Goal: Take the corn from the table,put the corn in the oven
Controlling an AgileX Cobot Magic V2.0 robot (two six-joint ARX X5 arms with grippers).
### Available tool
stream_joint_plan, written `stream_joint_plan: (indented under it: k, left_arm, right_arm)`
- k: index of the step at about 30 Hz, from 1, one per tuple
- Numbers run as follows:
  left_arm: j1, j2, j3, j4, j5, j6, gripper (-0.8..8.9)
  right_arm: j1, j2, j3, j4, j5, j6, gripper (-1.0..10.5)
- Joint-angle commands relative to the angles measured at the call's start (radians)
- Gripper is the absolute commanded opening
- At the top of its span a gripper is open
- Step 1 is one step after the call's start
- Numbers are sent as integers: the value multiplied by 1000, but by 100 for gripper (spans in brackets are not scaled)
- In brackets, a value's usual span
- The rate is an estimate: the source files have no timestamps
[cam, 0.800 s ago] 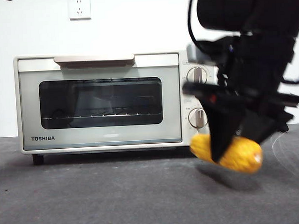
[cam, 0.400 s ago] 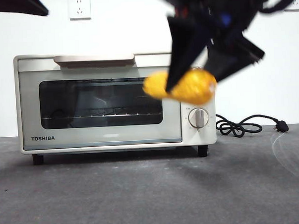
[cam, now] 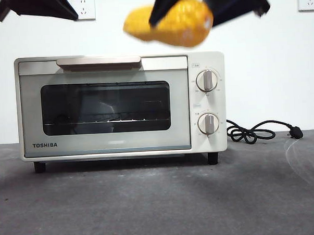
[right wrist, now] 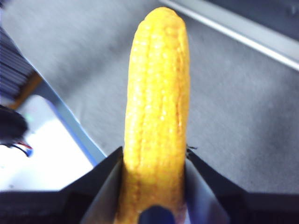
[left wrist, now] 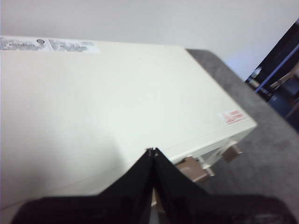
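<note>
The corn (cam: 168,22) is seen clamped between the two black jaws of the right gripper (cam: 194,4), held in the air above the top of the oven (cam: 122,106), near the upper edge of the front view. The cob lies roughly level, one tapered end pointing towards the side of the oven's door handle (cam: 99,62); in the right wrist view the corn (right wrist: 156,116) is gripped near one end, its length reaching out beyond the right gripper (right wrist: 154,161) over the grey table (right wrist: 243,121). The oven door is shut, its dark glass showing the wire rack inside, and two grey knobs (cam: 206,80) are set beside it. The left gripper (left wrist: 153,154) is held over the oven's cream top (left wrist: 93,102), its jaws pressed together on nothing. A black cord (cam: 259,131) is seen coiled on the table (cam: 160,200) beside the oven, and a wall socket (cam: 84,7) is mounted above.
</note>
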Motion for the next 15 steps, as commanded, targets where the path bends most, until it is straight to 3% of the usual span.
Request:
stream_joint_plan:
  k: [1, 5, 15]
  left_arm:
    - [-23, 31, 2, 4, -53, 56, -5]
    - [-48, 66, 2, -9, -103, 81, -5]
    - [-89, 119, 2, -59, -113, 109, -5]
  right_arm:
    - [2, -42, 5, 8, -2, 25, -12]
    - [2, -104, 5, 7, -1, 39, -12]
    - [1, -197, 5, 8, 1, 47, -12]
